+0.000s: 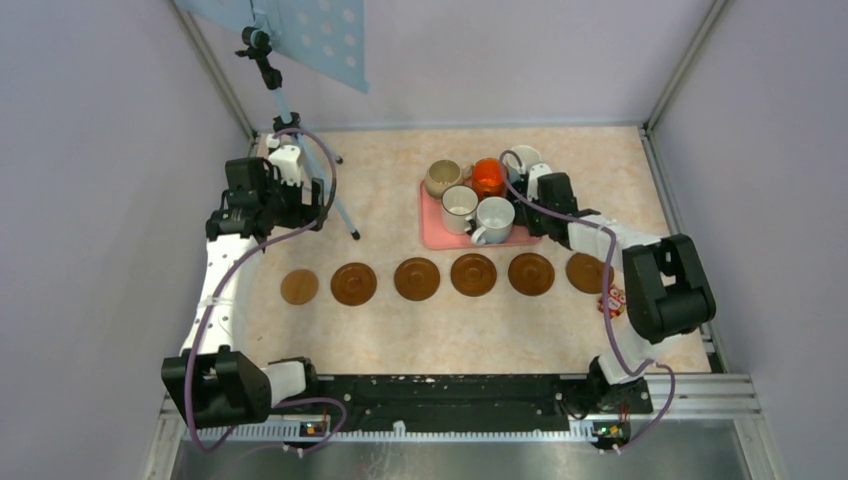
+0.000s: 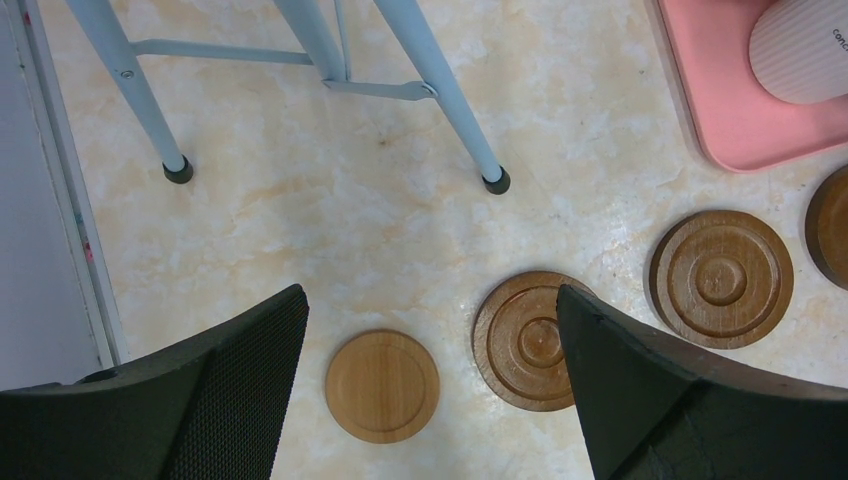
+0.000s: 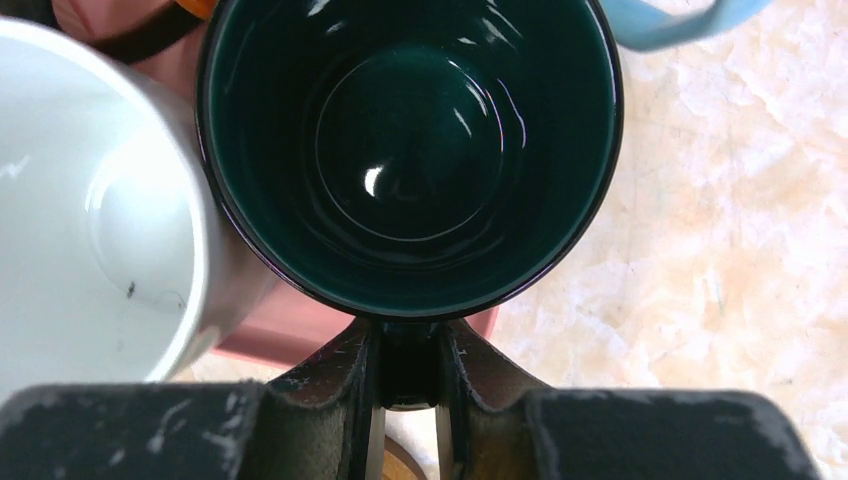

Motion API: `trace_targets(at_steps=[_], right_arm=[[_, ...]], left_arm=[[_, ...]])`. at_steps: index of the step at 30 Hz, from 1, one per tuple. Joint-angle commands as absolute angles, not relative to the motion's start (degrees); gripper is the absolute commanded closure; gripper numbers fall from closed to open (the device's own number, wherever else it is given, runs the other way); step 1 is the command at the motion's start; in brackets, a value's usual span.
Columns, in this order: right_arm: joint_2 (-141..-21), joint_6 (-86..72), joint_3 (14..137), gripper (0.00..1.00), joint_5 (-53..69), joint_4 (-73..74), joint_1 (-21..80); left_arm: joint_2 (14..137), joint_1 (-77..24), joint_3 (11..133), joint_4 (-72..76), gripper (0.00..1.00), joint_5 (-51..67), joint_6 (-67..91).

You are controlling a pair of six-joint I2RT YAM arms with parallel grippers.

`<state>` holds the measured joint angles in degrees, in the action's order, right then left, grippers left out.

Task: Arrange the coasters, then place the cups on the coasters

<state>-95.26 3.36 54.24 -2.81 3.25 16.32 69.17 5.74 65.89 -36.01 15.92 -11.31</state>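
Six coasters lie in a row across the table: a tan one at the left end, then dark brown ones, the last partly under the right arm. In the left wrist view the tan coaster lies beside a ringed brown coaster. My left gripper hangs open above them, empty. On the pink tray stand beige, orange and whitish cups. My right gripper is shut on the handle of the dark green cup.
A light-blue tripod stand stands at the back left, its feet near the left coasters. A small red figurine sits by the right arm. A white cup touches the green cup's left side.
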Motion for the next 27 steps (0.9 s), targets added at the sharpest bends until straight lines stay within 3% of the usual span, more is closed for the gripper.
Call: trace_targets(at_steps=[1, 15, 22, 27], right_arm=[[-89.8, 5.9, 51.7, 1.00, -2.1, -1.3, 15.8], [-88.7, 7.2, 43.2, 0.83, -0.3, -14.4, 15.8], [-87.9, 8.0, 39.7, 0.68, -0.2, -20.0, 15.7], [-87.6, 8.6, 38.8, 0.70, -0.2, -21.7, 15.8]], left_arm=[[68.7, 6.0, 67.3, -33.8, 0.01, 15.3, -10.0], [69.6, 6.0, 67.1, -32.5, 0.01, 15.7, -9.8], [69.0, 6.0, 66.5, -32.8, 0.01, 15.1, -10.8], [69.1, 6.0, 66.8, -33.0, 0.01, 14.9, -11.1]])
